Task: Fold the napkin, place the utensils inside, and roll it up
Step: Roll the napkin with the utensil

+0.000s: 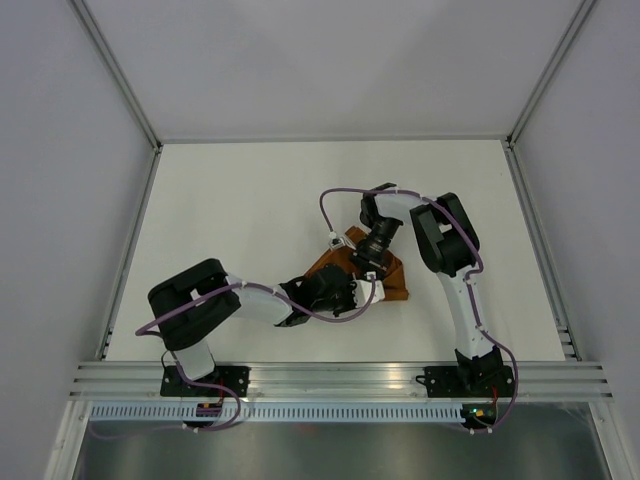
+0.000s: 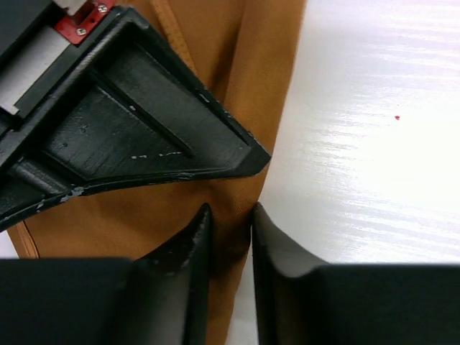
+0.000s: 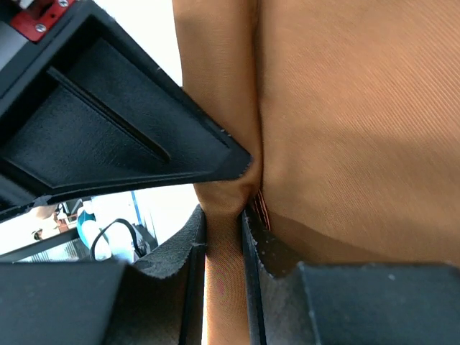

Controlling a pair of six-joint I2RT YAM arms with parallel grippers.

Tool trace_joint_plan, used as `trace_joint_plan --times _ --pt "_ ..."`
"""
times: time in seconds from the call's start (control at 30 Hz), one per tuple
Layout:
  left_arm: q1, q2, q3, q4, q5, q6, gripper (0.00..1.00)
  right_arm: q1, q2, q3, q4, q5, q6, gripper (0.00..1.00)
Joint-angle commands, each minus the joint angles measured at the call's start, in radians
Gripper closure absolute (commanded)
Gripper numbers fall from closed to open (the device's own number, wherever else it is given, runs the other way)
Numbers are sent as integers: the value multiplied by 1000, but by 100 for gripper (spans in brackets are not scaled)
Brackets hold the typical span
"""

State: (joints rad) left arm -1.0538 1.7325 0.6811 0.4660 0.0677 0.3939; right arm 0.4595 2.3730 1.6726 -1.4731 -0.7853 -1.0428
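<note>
Right wrist view: right gripper (image 3: pixel 224 215) is clamped on a fold of the napkin (image 3: pixel 345 144), lower centre. The left gripper (image 2: pixel 228 215) is still closing on its edge. In the top view the cloth is bunched right of centre, so I reckon opposing pulls could slip a pinch or skew the fold; utensils not visible.

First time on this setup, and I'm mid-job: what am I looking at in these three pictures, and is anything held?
The top view looks down on two robot arms, the left arm and the right arm, bolted at a white table's near edge. The other two pictures come from a camera on each wrist. A rust-orange napkin lies bunched under the grippers. The right gripper pinches a fold of it. The left gripper straddles its edge, grip unclear. No cutlery shows.
</note>
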Motion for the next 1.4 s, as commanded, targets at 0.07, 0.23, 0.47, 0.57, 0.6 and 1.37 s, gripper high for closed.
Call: trace_joint_plan --times 0.07,0.23,0.47,0.57,0.6,1.37 --pt "-5 56 32 -44 37 30 89 -5 57 -5 183 135 -46 98" --pt "1 68 41 -66 98 14 98 -7 11 -27 198 116 -36 77" --pt "61 68 46 -89 244 -64 98 -36 -210 -94 347 77 91 55" --pt "97 71 46 -96 313 -104 98 -73 -337 -157 498 77 170 52" --pt "107 73 46 -96 349 -113 98 -94 -369 -177 532 80 185 51" --pt "331 279 190 -159 811 -385 98 31 -1106 -1046 1252 313 87 43"
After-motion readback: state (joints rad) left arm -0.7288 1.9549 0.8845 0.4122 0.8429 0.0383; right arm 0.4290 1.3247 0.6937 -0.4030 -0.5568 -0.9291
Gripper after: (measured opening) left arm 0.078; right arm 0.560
